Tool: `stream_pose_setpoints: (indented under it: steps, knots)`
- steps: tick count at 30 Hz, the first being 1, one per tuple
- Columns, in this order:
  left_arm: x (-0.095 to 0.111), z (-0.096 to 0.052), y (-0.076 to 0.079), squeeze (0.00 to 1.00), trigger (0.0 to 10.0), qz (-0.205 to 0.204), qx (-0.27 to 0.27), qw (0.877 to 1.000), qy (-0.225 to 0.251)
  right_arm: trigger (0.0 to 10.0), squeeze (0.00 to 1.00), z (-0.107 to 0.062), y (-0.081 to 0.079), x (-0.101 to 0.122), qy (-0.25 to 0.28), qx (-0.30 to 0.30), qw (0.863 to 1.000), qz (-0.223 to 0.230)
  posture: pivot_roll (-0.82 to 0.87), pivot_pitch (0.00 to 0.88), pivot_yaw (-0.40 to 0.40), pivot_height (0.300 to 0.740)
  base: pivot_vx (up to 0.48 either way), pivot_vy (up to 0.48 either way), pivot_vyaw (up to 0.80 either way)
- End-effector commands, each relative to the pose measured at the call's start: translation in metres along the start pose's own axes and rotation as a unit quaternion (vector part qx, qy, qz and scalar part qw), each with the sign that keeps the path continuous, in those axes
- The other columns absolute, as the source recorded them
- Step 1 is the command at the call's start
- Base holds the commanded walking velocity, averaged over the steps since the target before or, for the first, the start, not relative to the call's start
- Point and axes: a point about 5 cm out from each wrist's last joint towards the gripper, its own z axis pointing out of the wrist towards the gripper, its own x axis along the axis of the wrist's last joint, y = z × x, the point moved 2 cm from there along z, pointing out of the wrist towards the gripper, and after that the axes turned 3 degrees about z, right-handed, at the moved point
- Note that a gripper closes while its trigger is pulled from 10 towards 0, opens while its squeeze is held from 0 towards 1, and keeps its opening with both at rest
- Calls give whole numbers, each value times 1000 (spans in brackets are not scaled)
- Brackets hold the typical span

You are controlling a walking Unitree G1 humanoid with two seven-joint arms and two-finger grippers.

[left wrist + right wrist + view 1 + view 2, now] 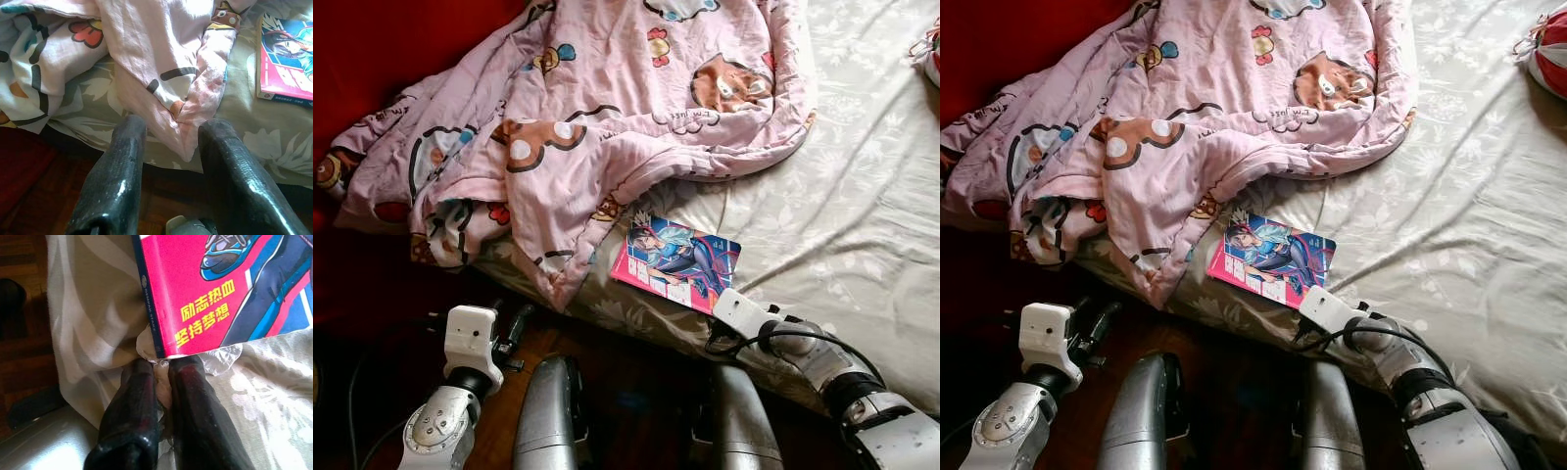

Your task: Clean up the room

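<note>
A pink cartoon-bear blanket (607, 108) lies crumpled over the left half of a bed with a pale flowered sheet (842, 225), and one corner hangs over the near edge. A pink and blue comic book (677, 259) lies flat by that edge. My right gripper (164, 369) sits at the book's near corner (161, 350), its fingers (139, 382) pressed together on crumpled clear wrap at that corner. In the left eye view its white wrist (744, 313) covers the fingers. My left gripper (173, 142) is open below the bed edge, facing the blanket's hanging corner (183, 142), apart from it.
A red and white object (1547, 49) lies at the bed's far right. Dark wooden floor (626, 392) runs along the near bed edge, where my silver legs (548, 411) stand. A dark red surface (372, 49) lies to the left.
</note>
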Motion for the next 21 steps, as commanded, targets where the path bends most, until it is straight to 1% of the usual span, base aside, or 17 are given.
stream_pose_setpoints:
  steps: [1,4,9,10,11,12,13,15,16,17,18,19,20,21]
  knots:
    - [-11,-5,1,0,10000,4,1,1000,-22,0,0,1,-15,-16,-23,22,999,10,77,348,7,601,0,0,0]
    - [-13,-5,-1,0,10000,6,2,1000,-23,0,0,2,-18,-17,-23,24,999,14,75,341,6,601,0,0,0]
    - [-14,-5,-1,0,10000,6,4,1000,-24,0,0,-1,-17,-19,-11,34,999,20,66,326,3,601,0,0,0]
    - [-15,-4,0,0,10000,6,4,1000,-24,0,0,-4,-15,-17,10,39,998,47,65,320,0,601,0,0,0]
    - [-15,-4,0,0,10000,6,4,1000,-24,0,0,-4,-15,-17,10,39,998,47,65,320,0,601,0,0,0]
    - [-15,-4,0,0,10000,6,4,1000,-23,0,0,-6,-13,-15,30,44,996,73,64,318,0,601,0,0,0]
    - [-15,-4,-1,0,10000,5,5,1000,-23,0,0,-9,-12,-14,45,54,994,89,64,318,0,601,0,0,0]
    - [-15,-4,-1,0,10000,5,5,1000,-23,0,0,-11,-11,-14,52,59,992,96,57,313,-2,601,0,0,0]
    - [-15,-4,-1,0,10000,5,5,1000,-23,0,0,-14,-12,-13,69,71,989,108,54,311,-3,601,0,0,0]
    - [-16,-4,-1,0,10000,4,5,1000,-23,0,0,-19,-13,-11,96,84,984,124,49,309,-5,601,0,0,0]
    - [-18,-3,-1,0,10000,3,6,1000,-24,0,0,-32,-16,-2,157,114,970,147,44,307,-10,601,0,0,0]
    - [-19,-3,-1,0,10000,1,6,1000,-24,0,0,-45,-21,6,205,138,955,162,40,305,-12,601,0,0,0]
    - [-19,-3,-1,0,10000,1,6,1000,-24,0,0,-45,-21,6,205,138,955,162,40,305,-12,601,0,0,0]
    - [-20,-3,0,0,10000,0,6,1000,-25,0,0,-59,-23,14,248,155,939,183,40,305,-12,601,0,0,0]
